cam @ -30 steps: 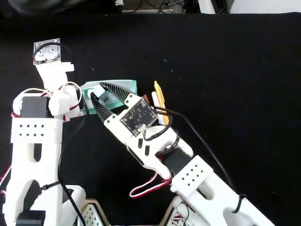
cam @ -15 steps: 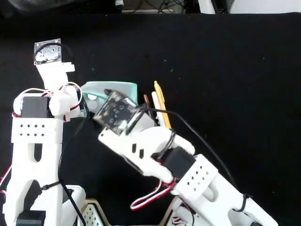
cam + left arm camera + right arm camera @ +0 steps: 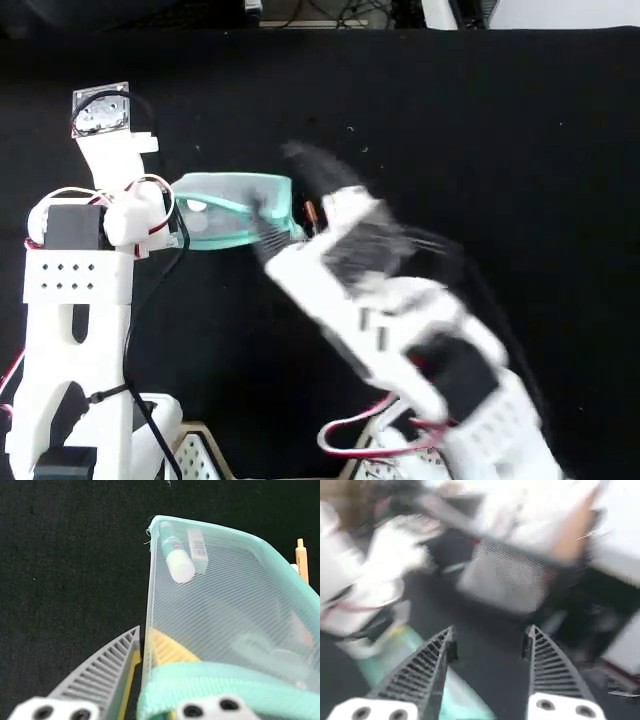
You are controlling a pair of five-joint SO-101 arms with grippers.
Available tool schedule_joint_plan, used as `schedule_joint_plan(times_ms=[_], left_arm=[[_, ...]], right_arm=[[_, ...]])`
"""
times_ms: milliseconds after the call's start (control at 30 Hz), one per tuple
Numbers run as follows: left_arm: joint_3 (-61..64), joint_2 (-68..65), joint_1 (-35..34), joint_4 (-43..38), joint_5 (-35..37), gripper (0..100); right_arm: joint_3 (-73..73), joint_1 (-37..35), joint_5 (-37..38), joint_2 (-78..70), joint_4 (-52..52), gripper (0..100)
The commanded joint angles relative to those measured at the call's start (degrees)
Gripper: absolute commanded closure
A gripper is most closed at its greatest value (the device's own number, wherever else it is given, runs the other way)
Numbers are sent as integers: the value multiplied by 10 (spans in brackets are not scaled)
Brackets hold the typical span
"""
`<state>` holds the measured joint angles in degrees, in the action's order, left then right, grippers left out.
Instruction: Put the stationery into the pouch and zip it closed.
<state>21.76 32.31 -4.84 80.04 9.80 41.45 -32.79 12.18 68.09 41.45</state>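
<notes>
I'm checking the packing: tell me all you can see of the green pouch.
The mint-green see-through mesh pouch has a ribbed look and a thick green zip band along one edge. It is held above the black table, its edge pinched by the left end effector. Inside show a white-capped tube and a small white block.

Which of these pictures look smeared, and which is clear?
High view: the right arm is streaked; the left arm and pouch are crisp. Right wrist view: the room beyond the right gripper is smeared. Left wrist view: the white tube inside shows clearly.
</notes>
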Motion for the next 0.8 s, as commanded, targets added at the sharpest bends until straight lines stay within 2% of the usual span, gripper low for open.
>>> schedule_joint_plan(times_ms=[0, 133, 233, 467, 633, 767], left_arm=[[0, -4, -9, -2, -2, 967], [0, -4, -9, -2, -2, 967], [0, -4, -9, -2, -2, 967], [0, -4, -9, -2, -2, 967], [1, -4, -9, -2, -2, 967], [1, -4, -9, -2, -2, 967]], right_arm=[[-42, 127, -46, -2, 45, 814], [-41, 205, -70, -100, 112, 846], [-45, 225, -72, -228, 132, 846], [-112, 172, -65, -544, 69, 846], [-245, 169, -32, -698, 64, 846], [-324, 165, -34, -804, 63, 845]])
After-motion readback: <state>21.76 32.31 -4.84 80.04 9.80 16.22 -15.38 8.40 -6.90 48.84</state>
